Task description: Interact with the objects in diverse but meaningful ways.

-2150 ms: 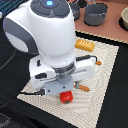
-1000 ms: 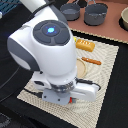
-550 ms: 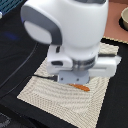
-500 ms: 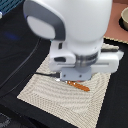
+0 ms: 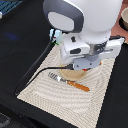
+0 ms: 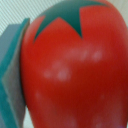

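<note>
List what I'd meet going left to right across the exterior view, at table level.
black cable → fork with its orange handle → bowl at the exterior view's right edge. The arm, the claw and the tan round piece under them overlap the fork, so they are left out.

gripper visible below arm, red round fruit point(image 6: 75, 70) blurred, cropped

You're looking at a lab-style tabletop rig dressed as a dining spot, not a real kitchen. Black table point(image 5: 20, 45), one beige woven placemat point(image 5: 50, 95), an orange-handled fork point(image 5: 70, 82) and a pale plate point(image 5: 72, 74) under the arm. In the wrist view the red round fruit point(image 6: 75, 70) looks glossy plastic, toy-like. Black cable point(image 5: 35, 75) trails over the mat.
</note>
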